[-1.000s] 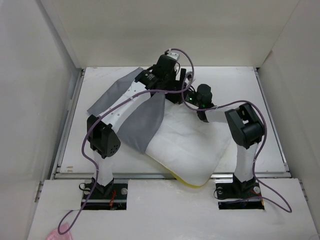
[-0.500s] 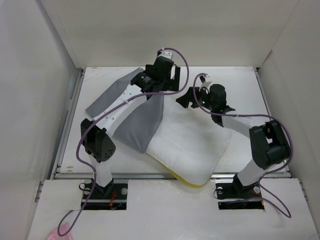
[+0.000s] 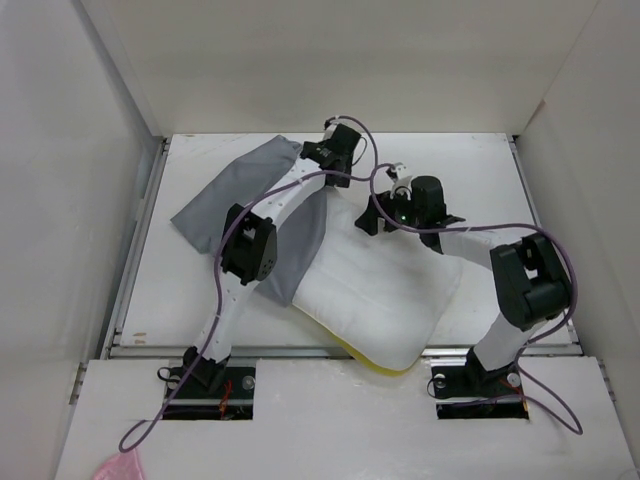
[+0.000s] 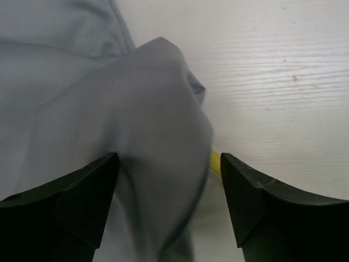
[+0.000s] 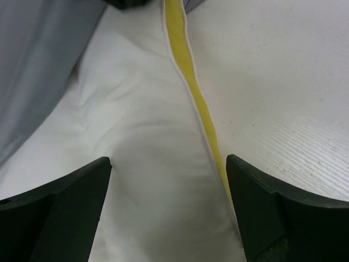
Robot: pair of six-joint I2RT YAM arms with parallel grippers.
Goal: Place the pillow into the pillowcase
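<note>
Looking from above, you see the pillow [image 3: 390, 290] lying on the table [image 3: 470, 165], its far left part covered by the grey pillowcase [image 3: 215, 205]. Your left gripper [image 4: 169, 164] stands wide around a raised fold of this cloth. Your right gripper [image 5: 169, 164] is wide over the pillow's yellow band [image 5: 185, 65].

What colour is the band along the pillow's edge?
Yellow band, clearest in the right wrist view.

The pillow [image 3: 380, 290] is showing plain white, a yellow band [image 5: 188, 65] running along its edge. The pillowcase [image 3: 225, 195] is showing flat, unpatterned grey. The bench [image 3: 480, 170] is looking white, perhaps faintly wood-grained. The left tool [image 4: 169, 210] and right tool [image 5: 169, 210] are showing black.
</note>
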